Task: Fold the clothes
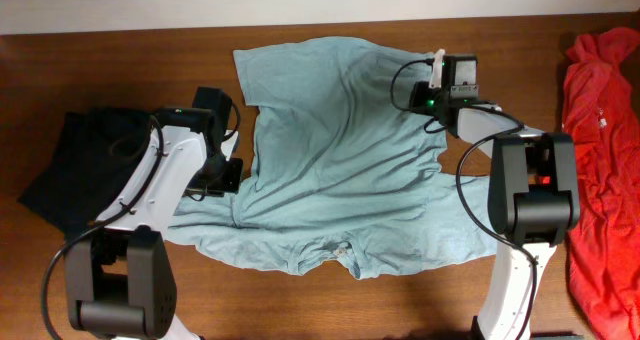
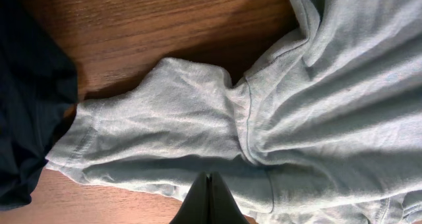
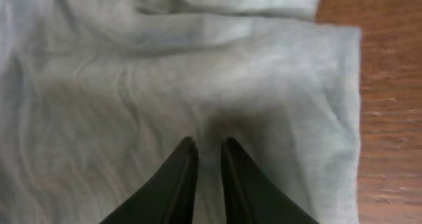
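The T-shirt [image 1: 340, 160] is lying spread open in the middle of the worktop [image 1: 120, 60], hem toward the far edge and round neck toward the robot, and it is showing plenty of wrinkles. No part of it is lying doubled over, so the folding is looking barely begun: sleeves, sides and the final halving are all remaining.

The left tool [image 2: 210, 196] is hanging over the shirt's left sleeve [image 2: 158, 118] with its fingers pressed fully together and gripping nothing visible. The right tool [image 3: 208, 165] is sitting low over the cloth near the far right hem corner [image 3: 330, 66], its fingers standing only narrowly apart; fabric is showing in the gap, but I cannot tell whether it is being pinched.

Outward from the shirt, a dark garment [image 1: 70, 170] is lying crumpled at the left, close beside the sleeve, and a red garment [image 1: 600, 130] is lying along the right edge, well apart from the shirt
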Robot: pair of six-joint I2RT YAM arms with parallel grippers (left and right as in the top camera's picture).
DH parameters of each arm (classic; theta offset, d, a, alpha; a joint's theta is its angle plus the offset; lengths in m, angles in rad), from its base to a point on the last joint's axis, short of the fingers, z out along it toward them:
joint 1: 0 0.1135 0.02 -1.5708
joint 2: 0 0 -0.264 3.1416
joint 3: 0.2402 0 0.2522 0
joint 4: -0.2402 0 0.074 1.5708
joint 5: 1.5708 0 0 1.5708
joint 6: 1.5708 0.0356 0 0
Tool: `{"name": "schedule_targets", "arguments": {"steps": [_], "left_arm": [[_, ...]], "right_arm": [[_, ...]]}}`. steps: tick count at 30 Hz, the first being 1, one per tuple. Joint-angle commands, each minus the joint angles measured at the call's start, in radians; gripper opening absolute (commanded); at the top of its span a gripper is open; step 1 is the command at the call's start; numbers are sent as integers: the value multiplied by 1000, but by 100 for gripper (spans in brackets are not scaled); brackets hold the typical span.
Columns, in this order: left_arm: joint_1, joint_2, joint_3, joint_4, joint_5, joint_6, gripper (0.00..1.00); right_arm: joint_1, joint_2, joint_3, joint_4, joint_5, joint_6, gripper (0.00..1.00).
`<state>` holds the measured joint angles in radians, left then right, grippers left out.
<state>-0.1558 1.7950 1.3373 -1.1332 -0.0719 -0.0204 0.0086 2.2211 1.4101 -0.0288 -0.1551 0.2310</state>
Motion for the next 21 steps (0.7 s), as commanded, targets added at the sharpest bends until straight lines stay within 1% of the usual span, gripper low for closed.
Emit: {"name": "schedule_targets", "arguments": {"steps": [1,3,4,6,8,9,12,15,18,19,21], "left_arm": [[-1,-6,10,3,-7,-10,1],[-1,-6,10,3,-7,-10,1],[-1,-6,10,3,-7,-10,1],[-1,-6,10,3,-7,-10,1],[-1,-6,10,3,-7,-10,1],[-1,-6,10,3,-7,-10,1],[-1,-6,10,8,-7,-10,1],[-1,-6,10,22,0,-10,2],[-1,-6,10,33,5,-10,4],[-1,-6,10,35,5,-10,6],[-1,-6,10,42,12,-10,8]], "right_arm": [[-8,29,-2,-47,216,21,18],[-23,29,-2,-87,369,21,18],[-32,29,-2,-103,411,21,18],[-74,29,-2,-146,491,22,16],[-121,29,-2,-184,528,25,14],[-158,29,-2,-218,547,52,12],[-257,29,-2,-318,550,132,12],[-312,19,-2,-382,546,153,13],[-330,-24,-2,-432,539,153,15],[-330,-51,-2,-446,520,153,17],[-325,-114,-2,-462,458,152,21]]}}
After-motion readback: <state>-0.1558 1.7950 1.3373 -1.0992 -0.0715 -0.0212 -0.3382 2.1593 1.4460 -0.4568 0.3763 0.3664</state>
